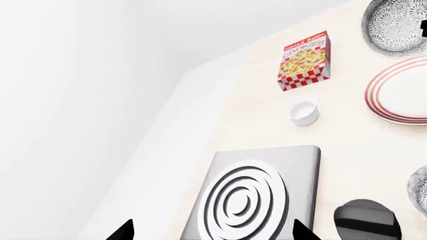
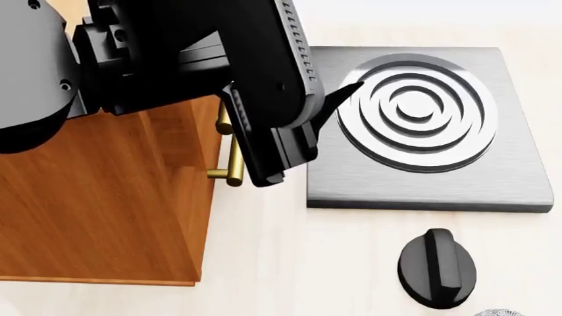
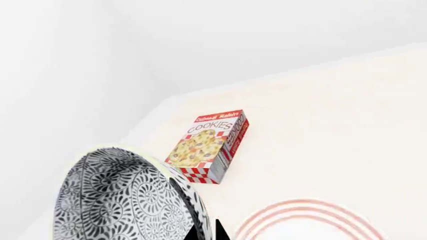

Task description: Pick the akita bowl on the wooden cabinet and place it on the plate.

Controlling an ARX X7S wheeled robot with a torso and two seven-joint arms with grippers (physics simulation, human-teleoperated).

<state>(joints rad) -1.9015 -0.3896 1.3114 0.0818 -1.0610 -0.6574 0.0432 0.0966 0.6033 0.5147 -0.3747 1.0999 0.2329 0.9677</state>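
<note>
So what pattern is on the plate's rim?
Red-pink concentric rings on the white plate, clearest in left wrist view.

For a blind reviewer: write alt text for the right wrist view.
A patterned akita bowl fills the lower corner, close to the camera. Beyond it a cookies box lies on the pale counter, and the red-ringed plate shows at the frame edge.

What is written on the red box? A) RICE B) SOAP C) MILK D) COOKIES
D: the box lying on the counter reads COOKIES across its front, above a picture of cookies.
</note>
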